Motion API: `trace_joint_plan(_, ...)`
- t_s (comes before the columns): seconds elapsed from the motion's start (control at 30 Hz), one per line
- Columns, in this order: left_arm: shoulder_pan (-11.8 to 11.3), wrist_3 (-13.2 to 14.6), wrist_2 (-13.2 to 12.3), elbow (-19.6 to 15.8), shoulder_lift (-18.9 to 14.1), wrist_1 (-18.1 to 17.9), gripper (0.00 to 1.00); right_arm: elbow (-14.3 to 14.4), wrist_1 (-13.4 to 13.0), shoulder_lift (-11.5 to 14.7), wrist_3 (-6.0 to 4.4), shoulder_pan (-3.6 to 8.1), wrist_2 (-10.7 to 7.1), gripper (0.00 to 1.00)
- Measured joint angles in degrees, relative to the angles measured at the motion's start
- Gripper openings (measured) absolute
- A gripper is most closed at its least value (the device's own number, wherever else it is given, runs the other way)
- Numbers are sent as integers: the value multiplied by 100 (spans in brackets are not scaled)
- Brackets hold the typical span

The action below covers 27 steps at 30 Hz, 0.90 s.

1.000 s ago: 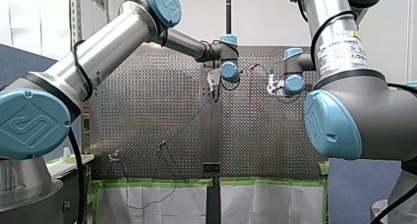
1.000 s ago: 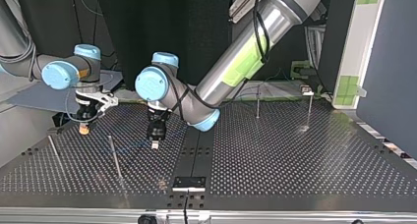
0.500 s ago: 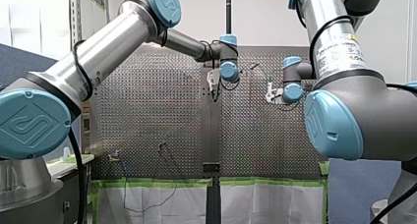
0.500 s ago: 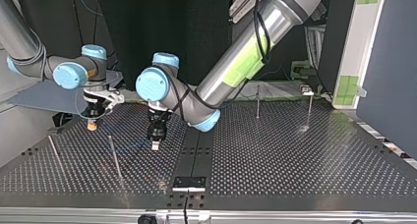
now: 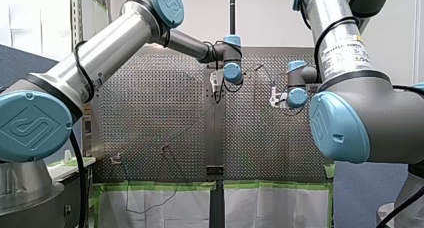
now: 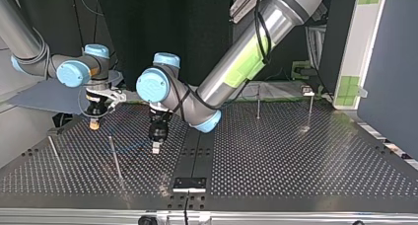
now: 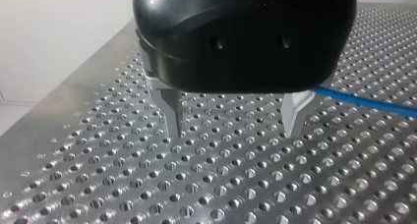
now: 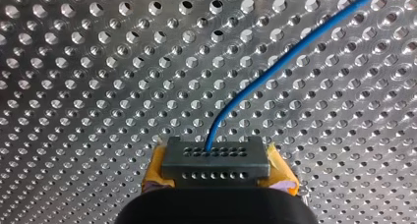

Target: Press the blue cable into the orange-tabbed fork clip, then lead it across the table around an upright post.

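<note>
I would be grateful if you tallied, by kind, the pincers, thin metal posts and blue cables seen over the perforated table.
pincers: 2 (my left pincer, my right pincer)
thin metal posts: 4
blue cable: 1
Total: 7

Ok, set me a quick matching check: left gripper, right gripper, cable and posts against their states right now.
Things:
1. left gripper
2. right gripper
3. cable
4. posts

States:
a. blue, leads out of the right gripper
b. open, nothing between its fingers
c. upright
d. shut on the cable

Pairs: 1-b; 2-d; 3-a; 4-c
</note>
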<state>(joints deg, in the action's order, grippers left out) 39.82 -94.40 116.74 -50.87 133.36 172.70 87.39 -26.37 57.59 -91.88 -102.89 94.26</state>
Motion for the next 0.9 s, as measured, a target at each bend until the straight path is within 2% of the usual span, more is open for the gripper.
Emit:
trace_joint_plan(0.53, -4, -28, 34, 0, 4, 167, 100, 45, -153, -336, 20, 16, -7, 0)
trace_joint_plan(0.9, -25, -51, 8, 0, 1, 185, 100, 46, -294, -881, 50, 52, 14, 0)
